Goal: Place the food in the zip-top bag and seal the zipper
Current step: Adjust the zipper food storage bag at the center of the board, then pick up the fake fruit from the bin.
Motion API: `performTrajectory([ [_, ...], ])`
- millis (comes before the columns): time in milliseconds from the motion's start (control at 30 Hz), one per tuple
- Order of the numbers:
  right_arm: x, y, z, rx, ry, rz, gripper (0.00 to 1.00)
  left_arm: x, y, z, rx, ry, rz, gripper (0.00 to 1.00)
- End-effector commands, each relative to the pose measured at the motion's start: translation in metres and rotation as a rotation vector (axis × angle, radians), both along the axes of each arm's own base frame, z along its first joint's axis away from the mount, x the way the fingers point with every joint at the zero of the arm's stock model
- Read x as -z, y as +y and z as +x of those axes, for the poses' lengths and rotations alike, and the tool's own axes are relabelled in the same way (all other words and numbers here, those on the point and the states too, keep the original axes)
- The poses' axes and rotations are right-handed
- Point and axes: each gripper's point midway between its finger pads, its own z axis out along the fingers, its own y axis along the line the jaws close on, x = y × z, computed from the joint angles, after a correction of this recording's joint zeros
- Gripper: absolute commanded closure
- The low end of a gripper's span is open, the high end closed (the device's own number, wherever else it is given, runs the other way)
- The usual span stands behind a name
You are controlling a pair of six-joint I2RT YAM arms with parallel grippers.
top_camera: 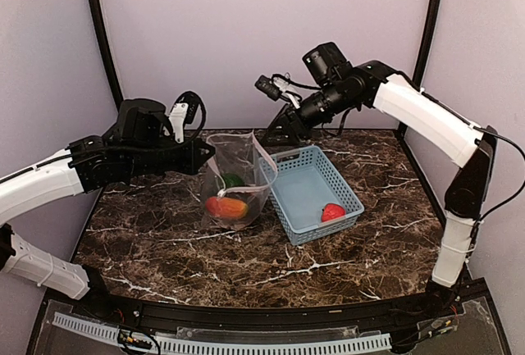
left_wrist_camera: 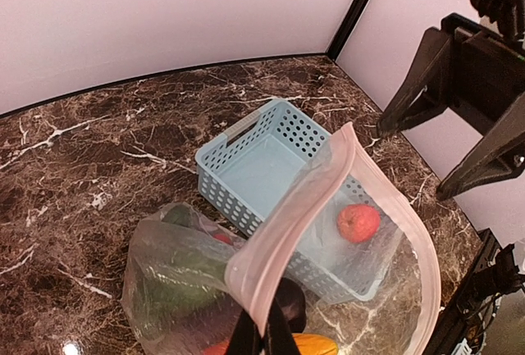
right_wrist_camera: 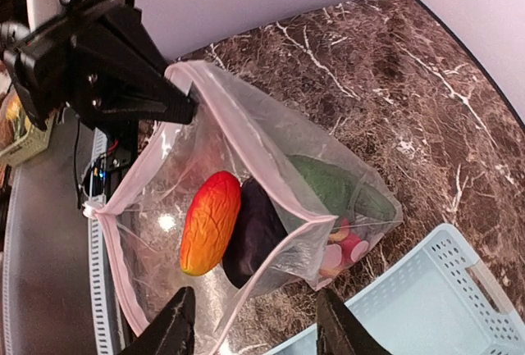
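Your left pincer (top_camera: 203, 157) is clamped on the zipper (left_wrist_camera: 287, 216), pinching the pale pink strip at one side of the mouth and holding that edge of the zip-top bag (top_camera: 246, 166) up off the table (top_camera: 164, 240). The bag's belly sags onto the dark marble surface below, and its mouth gapes wide towards your right arm. Inside you have the orange mango (right_wrist_camera: 211, 222) lying lengthwise against the purple eggplant (right_wrist_camera: 256, 230). The green pepper (right_wrist_camera: 328, 184) is behind them, and the cluster of red-yellow balls (right_wrist_camera: 344, 250) is tucked low in the corner under the pepper. The red strawberry (top_camera: 332, 212) is outside the bag. It sits alone on the floor of the light blue basket (top_camera: 328, 228), near the basket's front right corner. The basket stands just to the right of the bag. The raised lip of the bag leans towards the basket's near corner, though from these angles you cannot be sure whether plastic and basket touch. Your right pincer (right_wrist_camera: 254, 292) hangs above the back of the table, over the seam between bag and basket, tilted down towards the open mouth. Its fingers stand apart at a middling spread with nothing between them, and the near rim of the bag runs just below them.
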Motion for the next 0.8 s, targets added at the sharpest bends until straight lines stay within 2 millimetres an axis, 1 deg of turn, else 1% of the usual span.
performTrajectory([
  [0, -0.048, -0.025, -0.001, -0.015, -0.15, 0.063, 0.4, -0.012, -0.004, 0.003, 0.011, -0.021, -0.02, 0.99],
  [100, -0.044, -0.041, 0.004, 0.003, -0.192, 0.026, 0.31, -0.013, -0.006, 0.004, 0.013, -0.02, -0.028, 0.99],
  [200, -0.031, -0.058, 0.007, 0.014, -0.191, -0.018, 0.23, -0.014, -0.007, 0.004, 0.016, -0.023, -0.035, 0.99],
  [300, -0.015, -0.076, 0.008, 0.017, -0.192, -0.072, 0.19, -0.013, -0.007, 0.004, 0.017, -0.022, -0.031, 0.99],
  [333, -0.008, -0.082, 0.006, 0.004, -0.192, -0.092, 0.19, -0.012, -0.007, 0.004, 0.017, -0.019, -0.028, 0.99],
  [400, 0.012, -0.095, 0.002, -0.021, -0.176, -0.153, 0.19, -0.011, -0.008, 0.004, 0.02, -0.015, -0.029, 0.99],
  [533, 0.064, -0.12, -0.007, -0.05, -0.097, -0.297, 0.19, -0.011, -0.009, 0.003, 0.023, -0.01, -0.036, 0.99],
  [600, 0.087, -0.131, -0.011, -0.062, -0.066, -0.353, 0.2, -0.01, -0.008, 0.003, 0.021, -0.009, -0.037, 0.99],
  [700, 0.117, -0.148, -0.017, -0.075, -0.014, -0.454, 0.22, -0.01, -0.007, 0.002, 0.017, -0.007, -0.041, 0.99],
  [767, 0.131, -0.157, -0.025, -0.104, 0.032, -0.503, 0.24, -0.01, -0.006, 0.001, 0.016, -0.005, -0.043, 0.99],
])
